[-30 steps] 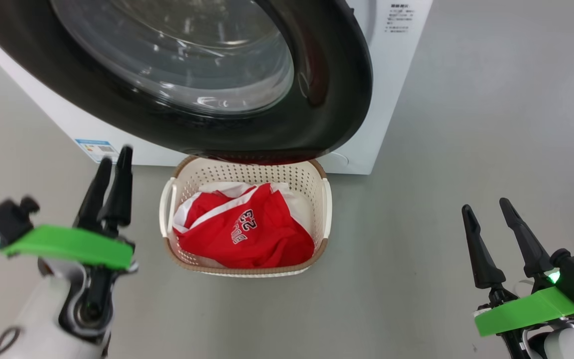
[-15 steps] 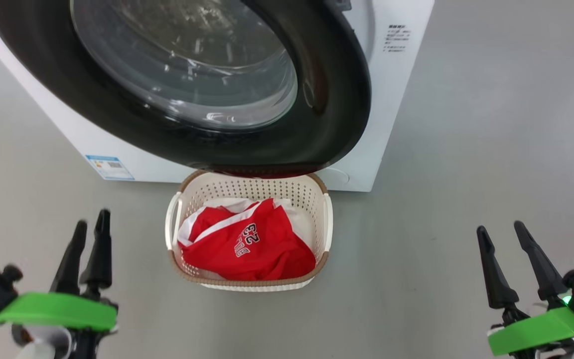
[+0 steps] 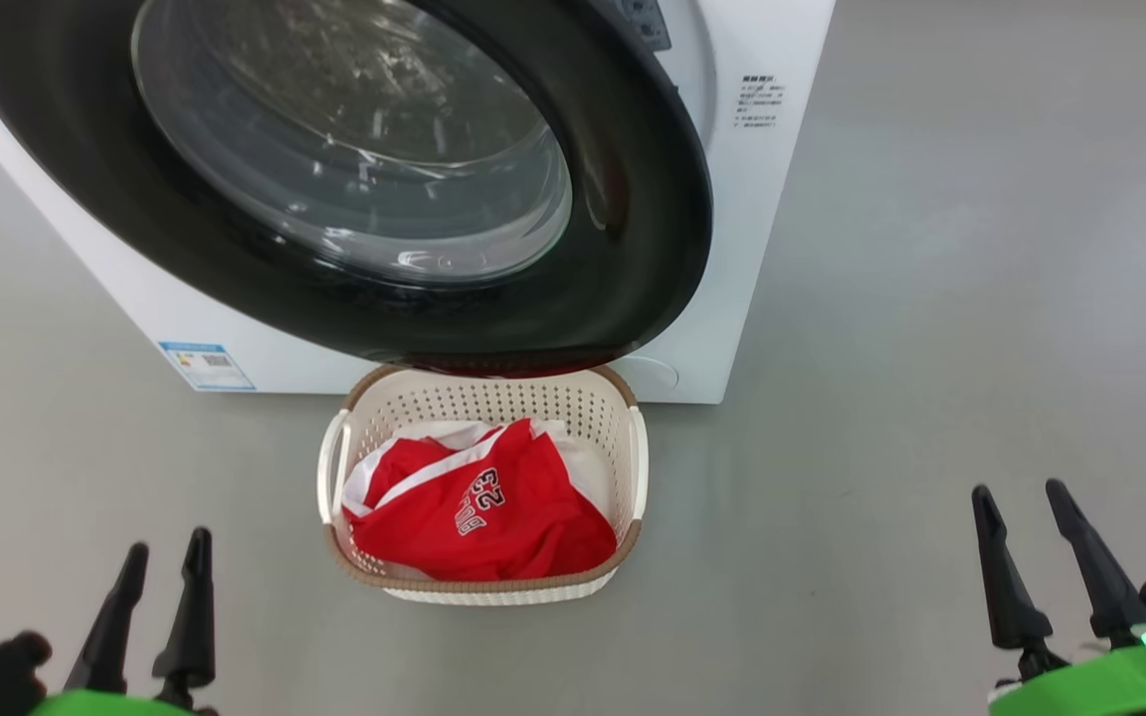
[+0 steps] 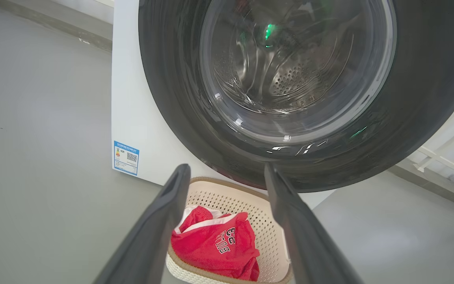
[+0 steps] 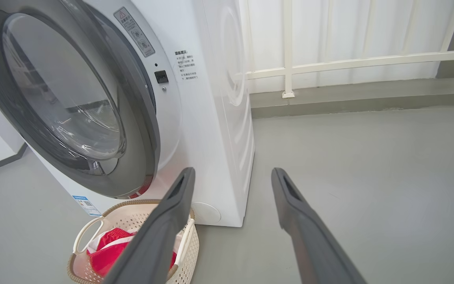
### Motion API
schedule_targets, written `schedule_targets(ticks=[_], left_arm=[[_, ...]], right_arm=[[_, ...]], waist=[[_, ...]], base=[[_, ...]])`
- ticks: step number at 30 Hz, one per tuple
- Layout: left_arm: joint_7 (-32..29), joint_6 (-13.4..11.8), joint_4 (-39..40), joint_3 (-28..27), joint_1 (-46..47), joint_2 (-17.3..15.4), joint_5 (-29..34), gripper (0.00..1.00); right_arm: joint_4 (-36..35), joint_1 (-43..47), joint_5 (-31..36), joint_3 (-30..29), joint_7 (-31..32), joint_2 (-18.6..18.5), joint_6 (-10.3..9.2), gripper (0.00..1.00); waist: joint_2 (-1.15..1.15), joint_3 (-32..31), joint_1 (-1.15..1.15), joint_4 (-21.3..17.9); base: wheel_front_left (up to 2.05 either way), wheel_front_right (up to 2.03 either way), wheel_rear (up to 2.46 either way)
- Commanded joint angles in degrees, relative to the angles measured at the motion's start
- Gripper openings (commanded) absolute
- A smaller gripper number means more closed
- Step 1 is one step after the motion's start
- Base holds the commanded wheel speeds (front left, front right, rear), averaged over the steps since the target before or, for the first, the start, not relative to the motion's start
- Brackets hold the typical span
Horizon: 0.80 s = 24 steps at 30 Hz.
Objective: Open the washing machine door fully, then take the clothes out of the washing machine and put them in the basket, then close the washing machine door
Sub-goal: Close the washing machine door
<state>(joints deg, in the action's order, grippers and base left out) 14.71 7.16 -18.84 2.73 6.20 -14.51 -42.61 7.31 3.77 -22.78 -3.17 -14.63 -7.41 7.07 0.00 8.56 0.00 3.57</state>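
The washing machine door [image 3: 354,159] filled the top of the head view, its wide glossy black rim ringing a bulging clear glass window. In the left wrist view the holes of the steel drum showed through that glass. From the right wrist view the door stood open, swung out from the white front of the washing machine [image 3: 732,249]. A small blue sticker [image 3: 205,366] sat low on that front, at 8 o'clock from the door.

At 6 o'clock from the door, on the grey floor [image 3: 881,447], stood the basket [image 3: 481,398]. It was cream with a brown rim and perforated sides, and the door's lower rim hid its far edge in the head view. The clothes [image 3: 478,517] were in it: bright red jersey, white trim, a black 23 showing, and white cloth bunched toward 12 o'clock.

Now the pincers. The left gripper [image 3: 168,542] sat at 7 o'clock of the head view, its 2 dark fingers spread apart, nothing between them, touching nothing. The right gripper [image 3: 1018,487] sat at 5 o'clock, spread the same way, empty and well apart from the basket. Both pointed toward 12 o'clock, at the machine.
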Motion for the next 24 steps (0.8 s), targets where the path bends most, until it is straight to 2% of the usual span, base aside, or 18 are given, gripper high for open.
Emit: schedule_targets(ticks=[1, 6, 7, 10, 14, 20, 24], left_arm=[[0.3, 0.3, 1.6, -2.9, -0.5, -1.1, 2.1, 1.0], [0.3, 0.3, 2.6, -5.6, -3.0, 0.2, 7.9, 1.0], [0.3, 0.3, 3.2, -6.3, -3.8, 0.4, 11.0, 1.0], [0.3, 0.3, 4.5, -7.5, -4.9, 1.2, 14.9, 1.0], [0.3, 0.3, 6.7, -7.9, -6.5, 1.8, 20.2, 1.0], [0.3, 0.3, 9.9, -8.3, -8.6, 2.7, 24.9, 1.0], [0.3, 0.3, 11.0, -8.6, -9.9, 3.4, 25.5, 1.0]], right_arm=[[-1.3, 0.7, -0.1, 0.8, -0.4, -0.9, 0.42, 1.0], [-1.2, 1.8, -0.1, 0.2, -0.4, -0.6, 0.42, 1.0], [-1.2, 2.1, -0.1, 0.1, -0.4, -0.5, 0.42, 1.0], [-1.3, 2.5, -0.1, -0.1, -0.4, -0.4, 0.42, 1.0], [-1.4, 3.3, -0.1, -0.6, -0.4, -0.3, 0.42, 1.0], [-1.8, 4.4, 0.0, -1.0, -0.4, -0.1, 0.42, 1.0], [-2.0, 5.2, 0.0, -1.3, -0.4, 0.1, 0.42, 1.0]], waist=[[0.0, -0.5, 0.0, -0.3], [0.0, -1.5, 0.0, -0.6], [0.0, -1.8, 0.0, -0.7], [0.0, -2.3, 0.0, -0.9], [0.0, -2.9, 0.0, -1.0], [0.0, -4.1, 0.0, -0.9], [0.0, -4.9, 0.0, -0.7]], base=[[0.0, 0.0, 0.0], [0.0, 0.0, 0.0], [0.0, 0.0, 0.0], [0.0, 0.0, 0.0], [0.0, 0.0, 0.0], [0.0, 0.0, 0.0], [0.0, 0.0, 0.0]])
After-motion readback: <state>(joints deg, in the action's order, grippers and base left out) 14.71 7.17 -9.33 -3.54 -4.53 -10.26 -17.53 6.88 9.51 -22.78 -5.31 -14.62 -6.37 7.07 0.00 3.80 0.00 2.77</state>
